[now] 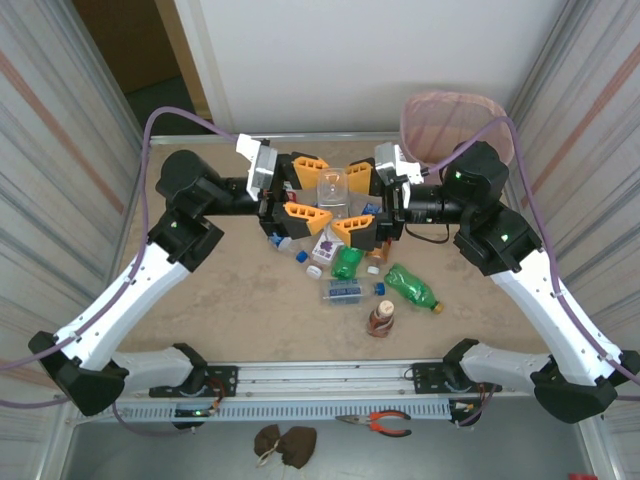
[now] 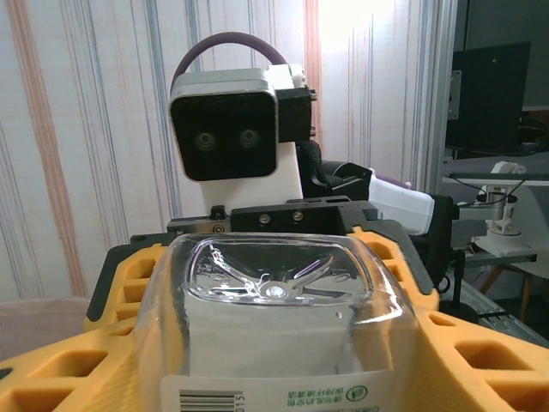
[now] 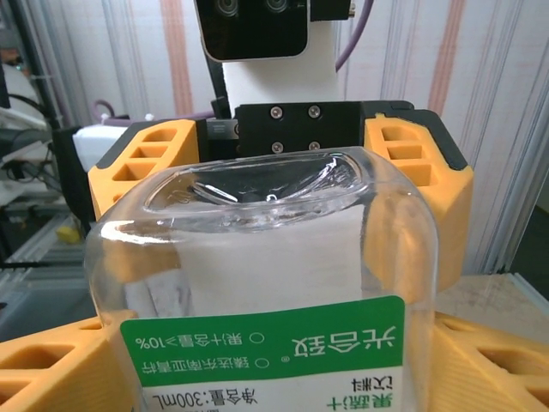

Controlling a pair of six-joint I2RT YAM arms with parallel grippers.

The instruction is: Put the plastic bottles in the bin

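Left gripper is clamping the clear bottle, jaws partly open, fingers pressing on both sides of its body. The bottle is hanging base-up over mid-table. Right gripper is straddling the same bottle from the right; can't tell if it's actually gripping. Bin is standing at the far right corner, well apart from it. Other bottles are lying just near of both grippers.
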